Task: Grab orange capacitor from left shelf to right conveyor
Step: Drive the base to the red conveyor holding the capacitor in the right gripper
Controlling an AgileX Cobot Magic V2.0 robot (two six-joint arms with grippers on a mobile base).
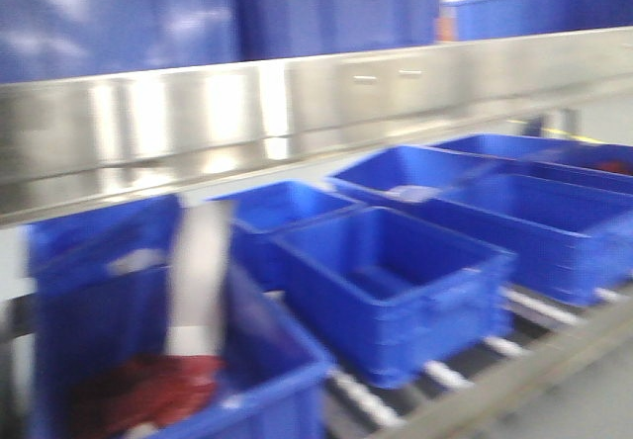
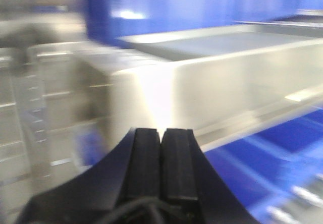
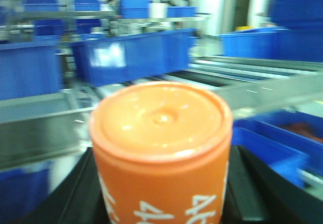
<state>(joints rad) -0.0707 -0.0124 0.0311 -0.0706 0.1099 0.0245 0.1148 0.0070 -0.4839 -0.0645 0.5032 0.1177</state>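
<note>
The orange capacitor (image 3: 161, 128) fills the middle of the right wrist view, upright, with a flat orange top and white digits down its side. My right gripper (image 3: 164, 196) is shut on it, one black finger (image 3: 83, 188) on each side of the can. In the left wrist view my left gripper (image 2: 161, 131) is shut with its two black pads pressed together and nothing between them. It points at a shiny steel tray (image 2: 217, 82) of the left shelf, whose perforated post (image 2: 30, 108) stands at the left. All views are blurred. The right conveyor can be made out.
A long stainless-steel rail (image 1: 297, 113) crosses the front view, with blue bins (image 1: 336, 9) above it. Below it, several open blue bins (image 1: 396, 291) sit on a roller track (image 1: 445, 375). The nearest bin (image 1: 148, 390) holds something red. More blue bins (image 3: 131, 57) stand beyond the capacitor.
</note>
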